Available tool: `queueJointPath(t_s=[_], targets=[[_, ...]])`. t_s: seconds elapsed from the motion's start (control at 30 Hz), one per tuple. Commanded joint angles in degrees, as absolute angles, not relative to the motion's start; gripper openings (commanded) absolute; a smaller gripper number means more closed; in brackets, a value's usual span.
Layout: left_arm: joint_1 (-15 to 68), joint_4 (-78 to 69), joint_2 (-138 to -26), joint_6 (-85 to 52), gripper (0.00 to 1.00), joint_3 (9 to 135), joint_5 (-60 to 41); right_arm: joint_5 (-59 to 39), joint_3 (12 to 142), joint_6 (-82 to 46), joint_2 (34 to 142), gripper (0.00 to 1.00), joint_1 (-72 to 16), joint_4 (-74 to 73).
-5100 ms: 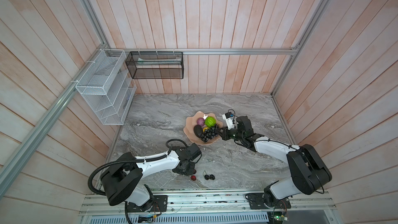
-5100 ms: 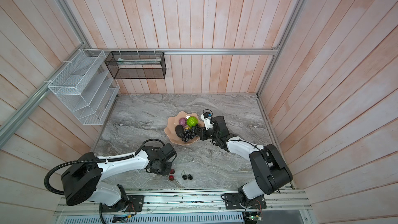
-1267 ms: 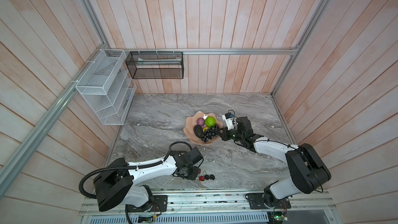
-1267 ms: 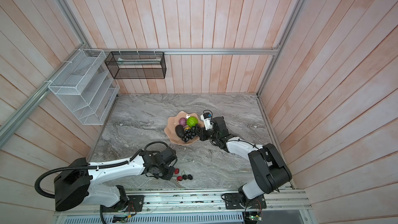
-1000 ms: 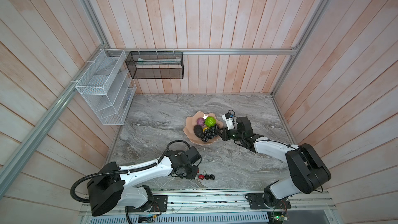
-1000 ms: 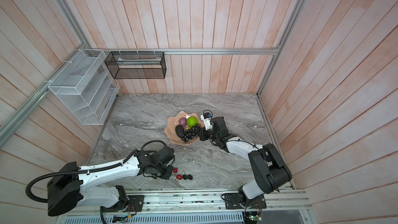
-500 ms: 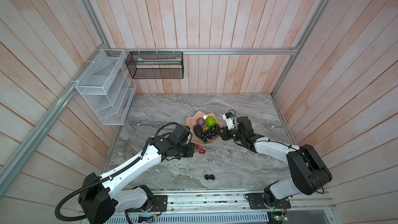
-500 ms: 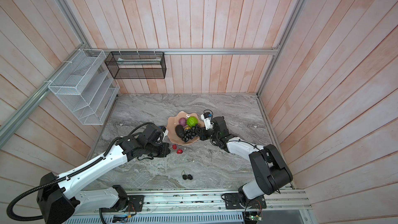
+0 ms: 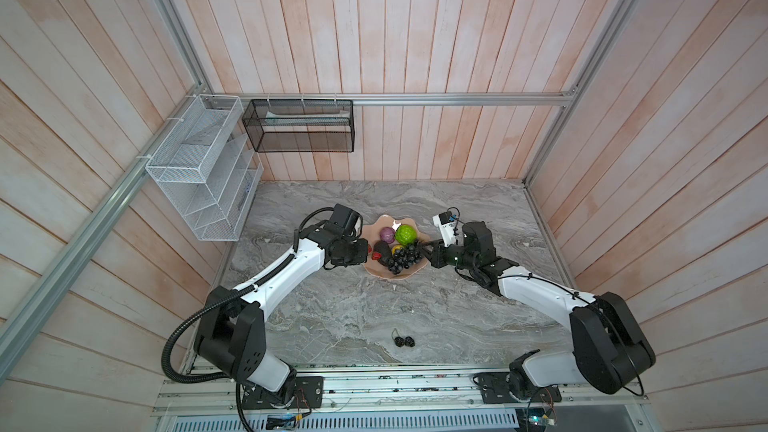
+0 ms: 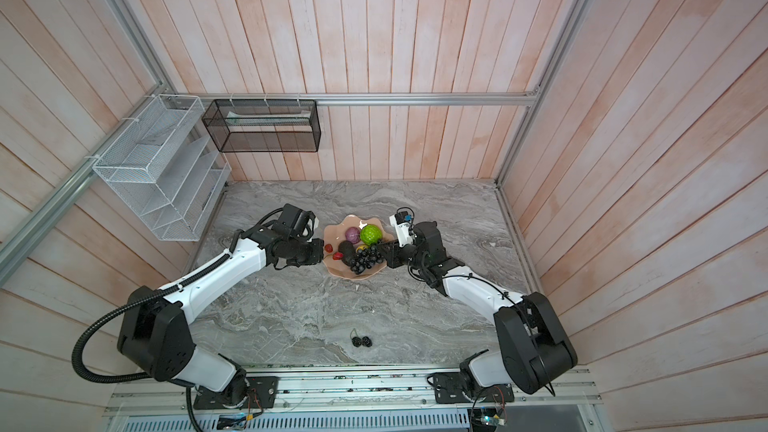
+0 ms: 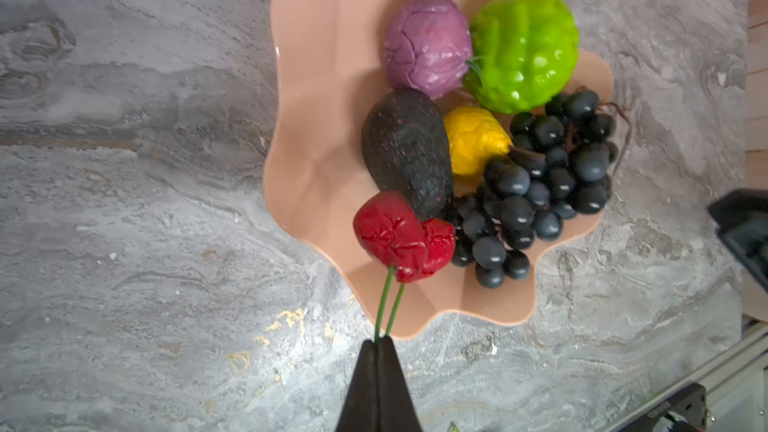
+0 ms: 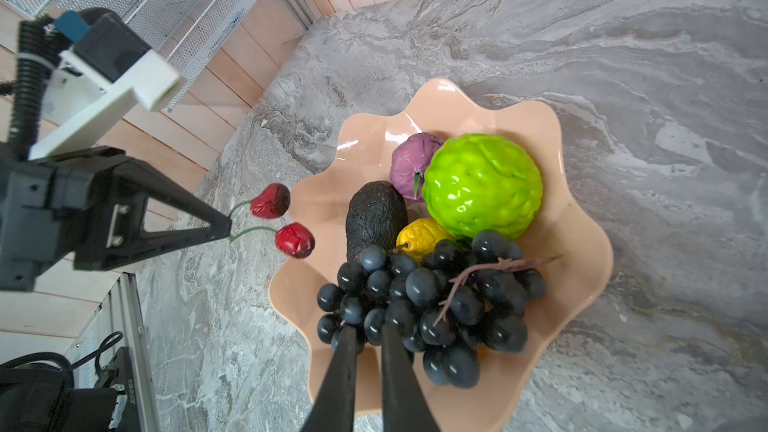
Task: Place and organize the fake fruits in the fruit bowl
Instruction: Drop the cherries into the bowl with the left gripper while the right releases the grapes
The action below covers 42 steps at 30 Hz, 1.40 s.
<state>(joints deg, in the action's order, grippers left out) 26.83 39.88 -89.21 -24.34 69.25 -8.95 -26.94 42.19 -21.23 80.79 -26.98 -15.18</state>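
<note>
The peach-pink fruit bowl point(image 9: 395, 277) sits mid-table and holds a purple fruit point(image 9: 387, 235), a bumpy green one point(image 9: 406, 234), a dark avocado point(image 9: 381, 249), a yellow one point(image 9: 397, 248) and a grape bunch point(image 9: 402, 261). My left gripper point(image 11: 381, 340) is shut on the green stems of the red pair point(image 11: 401, 238), which hangs at the bowl's left rim beside the avocado. My right gripper point(image 12: 370, 332) reaches in from the bowl's right side, its fingers slightly apart and empty near the grape bunch point(image 12: 440, 301). The black berry pair point(image 9: 404, 341) lies alone near the table's front edge.
A white wire rack point(image 9: 199, 168) hangs on the left wall and a black mesh basket point(image 9: 299, 126) on the back wall, both above the table. An aluminium rail point(image 9: 374, 384) runs along the table's front edge. Wooden walls close in three sides.
My left arm lifted the red pair from the table's front and carried it back to the bowl's left rim. The black berry pair stayed put. The right arm hardly moved.
</note>
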Motion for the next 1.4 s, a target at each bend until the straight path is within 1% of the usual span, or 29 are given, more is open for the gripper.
queueJointPath(t_s=[0.0,0.33,0.57,0.63,0.7,0.77,0.83,0.9,0.93,1.03,1.2,1.23,1.37], targets=[[26.2,37.7,-92.1,-22.0,0.00,73.0,-5.7,-28.0,43.6,-20.8,79.7,0.15,-27.4,-13.5],[26.0,38.7,-101.0,-16.8,0.00,80.1,1.9,-27.9,41.7,-21.3,77.4,0.15,-27.6,-12.7],[26.1,37.2,-106.3,-15.2,0.00,83.2,1.8,-27.9,42.4,-20.8,76.8,0.15,-27.8,-10.9],[26.1,37.0,-107.3,-14.9,0.00,83.5,1.1,-27.8,42.3,-20.8,76.6,0.17,-27.8,-10.8],[26.1,36.8,-107.8,-14.8,0.03,83.8,1.4,-27.7,42.2,-20.9,76.4,0.20,-27.9,-10.8],[26.1,36.6,-108.1,-15.0,0.09,84.0,0.6,-27.7,42.3,-21.2,76.4,0.24,-28.0,-10.7],[26.1,36.6,-108.1,-15.0,0.12,84.2,-0.6,-27.7,42.6,-21.5,76.5,0.25,-28.5,-10.6],[26.1,36.7,-107.6,-14.9,0.17,84.2,-1.1,-27.0,42.9,-21.6,76.3,0.27,-29.4,-10.0],[26.1,36.7,-107.2,-14.8,0.20,84.2,-1.2,-26.7,42.9,-21.7,76.1,0.27,-29.8,-9.7],[26.2,36.8,-105.6,-14.9,0.32,83.9,-1.5,-25.5,42.6,-22.1,75.4,0.27,-31.4,-8.6],[26.8,37.4,-100.8,-15.3,0.42,82.4,-1.7,-22.6,41.3,-22.5,72.9,0.28,-35.5,-4.6],[27.0,37.3,-99.6,-15.6,0.42,81.6,-2.0,-21.9,40.9,-22.7,72.2,0.28,-36.4,-3.9],[28.5,37.0,-92.8,-17.7,0.49,76.6,-2.8,-19.6,37.8,-24.7,68.7,0.28,-39.4,-0.9]])
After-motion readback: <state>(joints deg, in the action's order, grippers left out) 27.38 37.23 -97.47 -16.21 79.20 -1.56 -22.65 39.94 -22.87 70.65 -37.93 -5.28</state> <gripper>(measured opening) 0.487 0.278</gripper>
